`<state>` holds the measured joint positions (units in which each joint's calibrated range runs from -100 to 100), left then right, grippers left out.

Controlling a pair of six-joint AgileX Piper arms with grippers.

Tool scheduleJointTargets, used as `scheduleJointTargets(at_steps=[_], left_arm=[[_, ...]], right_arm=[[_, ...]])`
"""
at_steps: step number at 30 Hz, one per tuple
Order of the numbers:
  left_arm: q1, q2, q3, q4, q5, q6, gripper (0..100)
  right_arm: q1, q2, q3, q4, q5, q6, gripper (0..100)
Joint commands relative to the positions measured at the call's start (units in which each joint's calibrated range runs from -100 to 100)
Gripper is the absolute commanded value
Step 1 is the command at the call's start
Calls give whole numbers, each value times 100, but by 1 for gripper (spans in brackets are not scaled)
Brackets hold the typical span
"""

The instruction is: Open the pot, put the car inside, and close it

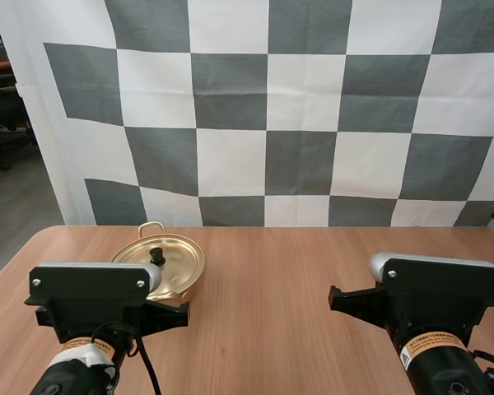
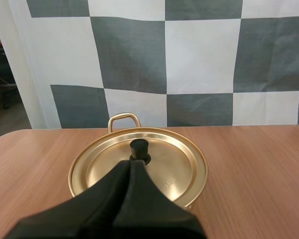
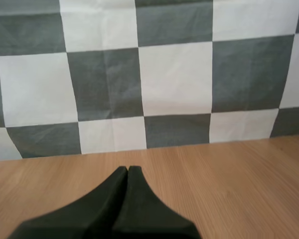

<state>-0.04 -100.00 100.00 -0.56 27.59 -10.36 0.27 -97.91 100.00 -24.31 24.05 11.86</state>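
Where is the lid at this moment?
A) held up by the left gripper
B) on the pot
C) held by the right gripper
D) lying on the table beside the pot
B: the lid sits flat on the pot, its knob ungripped just ahead of the shut left gripper.

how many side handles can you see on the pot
1: a loop handle on the far rim of the pot. Another on the near side may be hidden behind the left gripper.
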Motion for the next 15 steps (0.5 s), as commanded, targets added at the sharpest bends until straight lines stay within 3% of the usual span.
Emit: scheduleJointTargets(at_steps=[1,15], left_arm=[[-1,0,0,0,9,2,0],[-1,0,0,0,9,2,0]], right_arm=[[0,-89,0,81,818,4,0],[0,-209,0,87,967,-278,0]])
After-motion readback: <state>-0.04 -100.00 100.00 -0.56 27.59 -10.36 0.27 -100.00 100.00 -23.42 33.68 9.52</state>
